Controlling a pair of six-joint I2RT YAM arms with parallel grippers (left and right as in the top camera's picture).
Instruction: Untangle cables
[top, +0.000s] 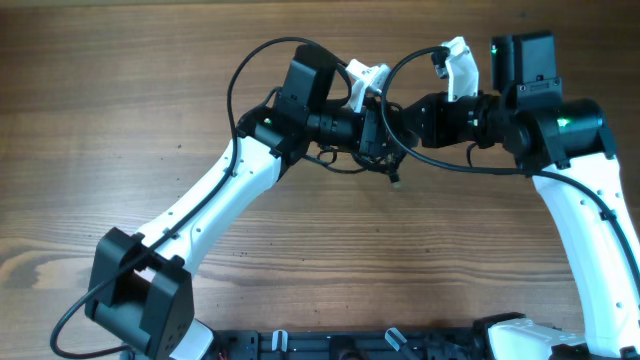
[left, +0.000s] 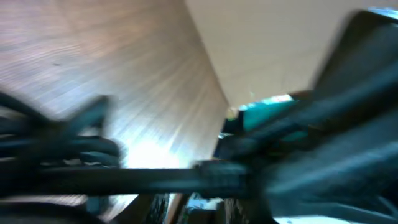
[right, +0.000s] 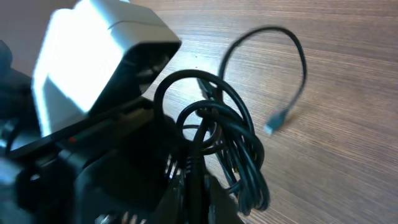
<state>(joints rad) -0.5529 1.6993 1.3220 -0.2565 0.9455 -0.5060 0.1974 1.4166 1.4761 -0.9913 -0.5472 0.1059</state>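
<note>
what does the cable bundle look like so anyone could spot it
Above the wooden table, look where the two white arms meet. The cable bundle is there: thin black looped cords, one loose plug end, slimmer than the arms' own wires.

cables (right: 219, 140): several thin black cords, glossy, wound into one tight bundle of overlapping loops, still tangled. Bundle up off worktop (right: 348, 180), approx mid-scene, loops standing roughly upright, lower strands bunched and hanging down. One loose strand leaves bundle top, arcs wide up and over to right, curls back down, ends in small plug (right: 270, 129) w/ pale tip, plug clear of bundle. Overhead: short cord end w/ metal tip (top: 396, 182) dangles below bundle. Left wrist view too blurred, only dark streaks.
</note>
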